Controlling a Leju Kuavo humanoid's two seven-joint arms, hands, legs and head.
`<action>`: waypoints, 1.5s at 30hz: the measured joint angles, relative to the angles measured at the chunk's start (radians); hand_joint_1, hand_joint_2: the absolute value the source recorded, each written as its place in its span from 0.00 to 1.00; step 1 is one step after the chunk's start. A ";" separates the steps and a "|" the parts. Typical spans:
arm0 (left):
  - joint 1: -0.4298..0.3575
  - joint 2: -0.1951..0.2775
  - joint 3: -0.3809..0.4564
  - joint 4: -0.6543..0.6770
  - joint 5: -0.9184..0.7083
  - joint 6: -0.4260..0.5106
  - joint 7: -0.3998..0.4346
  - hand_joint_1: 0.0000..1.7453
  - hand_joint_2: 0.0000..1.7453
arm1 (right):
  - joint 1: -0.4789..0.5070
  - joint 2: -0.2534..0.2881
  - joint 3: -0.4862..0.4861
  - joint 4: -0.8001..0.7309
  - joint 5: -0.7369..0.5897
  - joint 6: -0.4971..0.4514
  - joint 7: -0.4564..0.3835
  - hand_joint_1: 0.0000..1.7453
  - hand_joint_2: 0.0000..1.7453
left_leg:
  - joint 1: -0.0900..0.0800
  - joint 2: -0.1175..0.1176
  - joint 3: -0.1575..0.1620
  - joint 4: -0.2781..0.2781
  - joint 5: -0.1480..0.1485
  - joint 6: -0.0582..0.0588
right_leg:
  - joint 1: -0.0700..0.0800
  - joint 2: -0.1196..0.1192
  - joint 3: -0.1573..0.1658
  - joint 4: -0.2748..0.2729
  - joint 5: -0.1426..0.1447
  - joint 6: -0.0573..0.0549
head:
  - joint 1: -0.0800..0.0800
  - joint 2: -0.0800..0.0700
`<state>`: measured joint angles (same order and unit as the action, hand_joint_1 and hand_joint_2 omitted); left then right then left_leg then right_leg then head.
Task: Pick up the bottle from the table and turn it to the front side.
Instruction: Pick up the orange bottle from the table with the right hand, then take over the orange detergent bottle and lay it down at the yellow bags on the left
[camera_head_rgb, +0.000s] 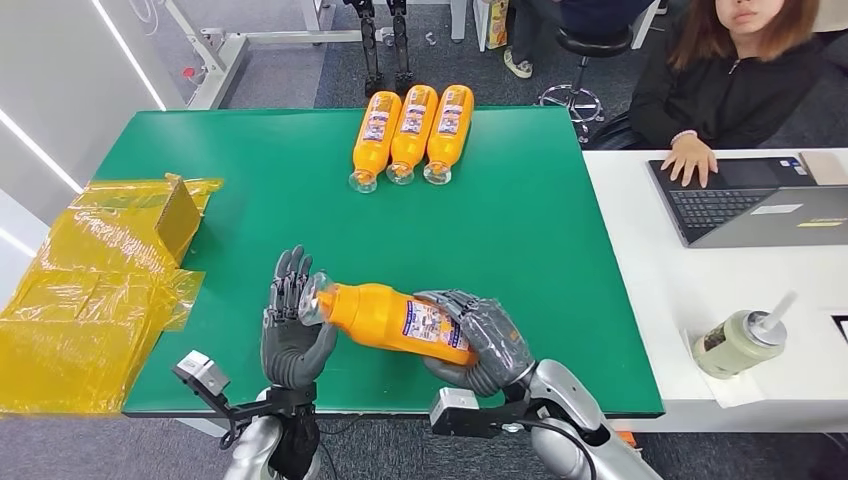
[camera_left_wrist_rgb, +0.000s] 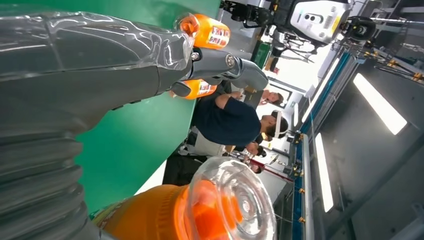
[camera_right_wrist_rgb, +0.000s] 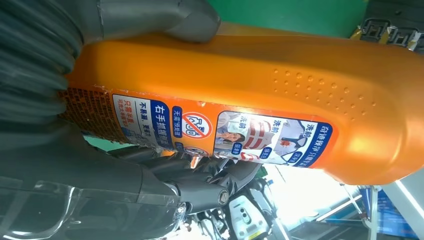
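a green counter fills the head view, with three orange bottles lying in a row at its far side and the task's orange bottle held on its side just above the near edge. the right hand is wrapped around the bottle's base end and the left hand is open beside its clear cap, fingers raised. the turning step looks under way; next, it likely needs a roll about its long axis until the front label faces up, without loosening the grasp.

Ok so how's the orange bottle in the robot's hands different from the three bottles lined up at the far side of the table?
The held bottle is gripped at its base by the right hand, with the left hand at its clear cap; the three bottles lie untouched on the green table. The held bottle lies crosswise, cap toward the robot's left; the row's caps point toward the robot. All are orange with clear caps.
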<state>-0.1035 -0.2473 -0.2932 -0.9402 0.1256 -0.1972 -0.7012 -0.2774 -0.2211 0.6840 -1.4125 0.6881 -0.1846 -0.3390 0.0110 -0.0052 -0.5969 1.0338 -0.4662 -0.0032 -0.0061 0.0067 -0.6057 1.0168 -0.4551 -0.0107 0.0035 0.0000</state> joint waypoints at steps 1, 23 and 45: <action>-0.001 0.000 0.000 0.002 0.004 -0.006 0.000 0.00 1.00 | 0.000 0.003 0.000 0.002 -0.001 0.002 -0.002 0.94 1.00 | 0.000 0.000 0.000 0.000 0.000 0.000 | 0.000 0.000 0.000 0.000 0.000 0.000 | 0.000 0.000; 0.094 0.002 -0.027 -0.216 0.126 -0.125 0.109 0.00 1.00 | 0.047 0.156 0.042 0.088 0.031 0.039 -0.029 0.93 1.00 | 0.000 0.000 0.000 0.000 -0.001 -0.001 | 0.000 0.000 -0.001 0.000 0.000 -0.001 | 0.000 0.000; 0.079 0.009 -0.024 -0.246 0.154 -0.115 0.104 1.00 1.00 | -0.012 0.249 0.065 0.143 0.016 0.078 -0.010 0.84 1.00 | 0.000 0.000 -0.001 0.000 0.000 -0.001 | 0.000 0.000 0.000 0.000 0.000 -0.001 | 0.000 0.000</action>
<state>-0.0246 -0.2383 -0.3173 -1.1860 0.2792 -0.3124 -0.5972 -0.2898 0.0281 0.7492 -1.2698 0.7044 -0.1069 -0.3490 0.0112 -0.0050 -0.5976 1.0336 -0.4665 -0.0046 -0.0061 0.0070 -0.6062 1.0171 -0.4555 -0.0113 0.0035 0.0000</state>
